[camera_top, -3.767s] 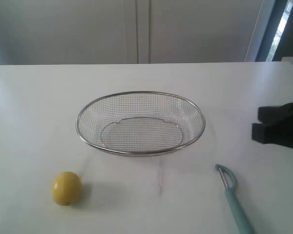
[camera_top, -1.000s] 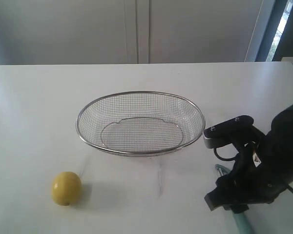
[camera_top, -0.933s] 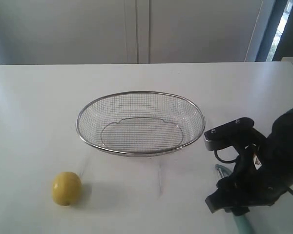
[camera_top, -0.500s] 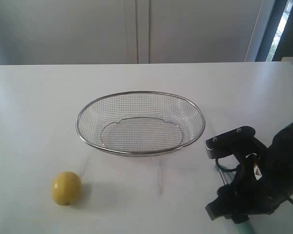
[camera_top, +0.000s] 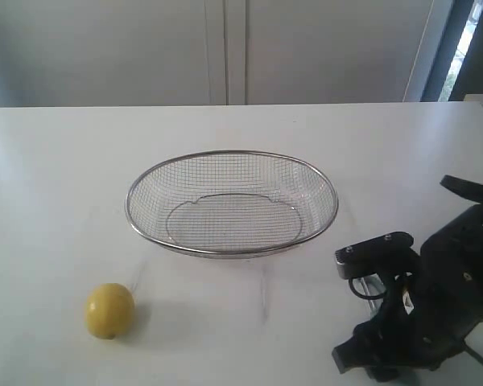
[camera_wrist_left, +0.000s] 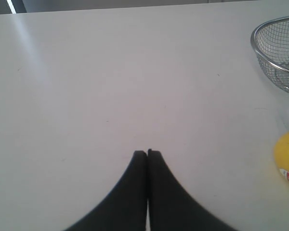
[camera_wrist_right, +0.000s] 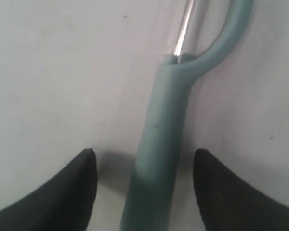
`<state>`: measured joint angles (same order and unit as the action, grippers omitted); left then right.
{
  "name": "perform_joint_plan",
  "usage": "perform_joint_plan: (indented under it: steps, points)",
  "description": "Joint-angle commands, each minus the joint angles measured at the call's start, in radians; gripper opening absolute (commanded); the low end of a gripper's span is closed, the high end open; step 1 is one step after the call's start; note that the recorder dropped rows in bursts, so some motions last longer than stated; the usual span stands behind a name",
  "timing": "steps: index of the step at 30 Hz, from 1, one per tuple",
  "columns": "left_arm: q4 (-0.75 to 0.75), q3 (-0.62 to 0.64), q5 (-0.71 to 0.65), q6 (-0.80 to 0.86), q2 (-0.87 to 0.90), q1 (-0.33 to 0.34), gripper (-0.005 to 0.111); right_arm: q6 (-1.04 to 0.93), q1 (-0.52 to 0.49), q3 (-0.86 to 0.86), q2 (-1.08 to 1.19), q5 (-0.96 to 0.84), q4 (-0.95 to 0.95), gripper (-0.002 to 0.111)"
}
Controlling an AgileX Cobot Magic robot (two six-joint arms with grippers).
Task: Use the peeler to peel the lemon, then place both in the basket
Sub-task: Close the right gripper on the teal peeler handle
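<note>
Exterior view first: the basket (camera_top: 232,252) sits mid-surface (camera_top: 64,161), and the lemon (camera_top: 109,310) is well apart from it at the near left. The right arm (camera_top: 435,314) hunches low at the near right, covering most of the peeler, though its head still shows there. Left wrist view: the left jaws are pressed together over bare surface, holding nothing, with the lemon (camera_wrist_left: 287,155) and some basket rim (camera_wrist_left: 254,43) off to one side. Right wrist view: the right jaws are spread wide, the peeler (camera_wrist_right: 164,125) handle lying between them, neither jaw visibly touching it.
</note>
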<state>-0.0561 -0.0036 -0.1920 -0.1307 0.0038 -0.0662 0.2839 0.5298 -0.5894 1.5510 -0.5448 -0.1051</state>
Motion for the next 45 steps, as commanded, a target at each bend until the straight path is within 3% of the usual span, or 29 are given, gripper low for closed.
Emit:
perform_joint_plan:
  steps: [1, 14, 23, 39, 45]
  points:
    - [-0.005, 0.004, 0.004, -0.001, -0.004, 0.006, 0.000, 0.010, 0.006, 0.003, 0.021, 0.018, -0.007, 0.055]
    - [-0.005, 0.004, 0.004, -0.001, -0.004, 0.006, 0.000, 0.016, 0.006, 0.003, 0.071, 0.019, 0.019, 0.043]
    - [-0.005, 0.004, 0.004, -0.001, -0.004, 0.006, 0.000, 0.016, 0.006, 0.003, 0.091, -0.004, 0.023, 0.000]
    - [-0.005, 0.004, 0.004, -0.001, -0.004, 0.006, 0.000, 0.012, 0.007, -0.031, -0.198, -0.129, 0.074, 0.000]
    - [-0.005, 0.004, 0.004, -0.001, -0.004, 0.006, 0.000, -0.230, 0.007, -0.038, -0.307, -0.128, 0.261, 0.000]
